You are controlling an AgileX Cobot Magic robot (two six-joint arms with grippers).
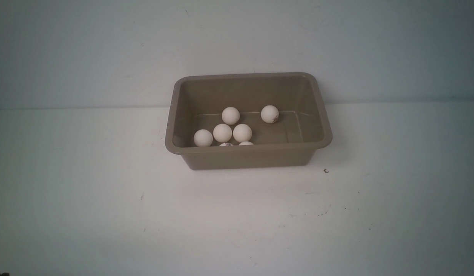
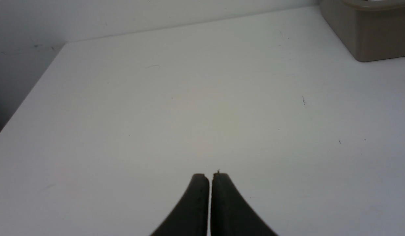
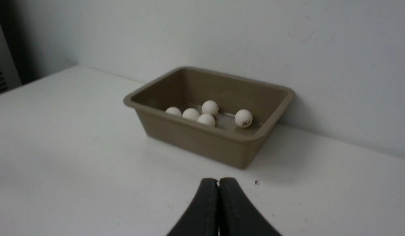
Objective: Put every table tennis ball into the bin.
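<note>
L hand (image 2: 210, 175) was closed, tips pressed together w/ only a hairline slit and nothing b/w them. It hung over bare counter (image 2: 156, 114), well apart from the bin (image 2: 369, 39), of which only a corner showed in the left wrist view.

R hand (image 3: 218, 180) was closed too, tips touching, empty. It was held high over the counter, well away from the bin. A small dark speck (image 3: 256, 182) lay on the counter b/w that hand and the bin.

The bin stood upright on the counter, its far side close to the wall (image 1: 237, 38). All table tennis balls (image 1: 222, 133) in view were inside the bin, approx. seven by the front view. None lay on the counter around it.

- Two sat side by side, touching, in the bin's left half.
- One more (image 1: 203, 138) was just left of that pair.
- Another (image 1: 230, 115) was behind the pair, toward the bin's far wall.
- Two (image 1: 246, 143) were half hidden behind the bin's near rim.
- A lone ball w/ dark print (image 1: 270, 114) sat apart, right of the bin's middle, near the far wall.
</note>
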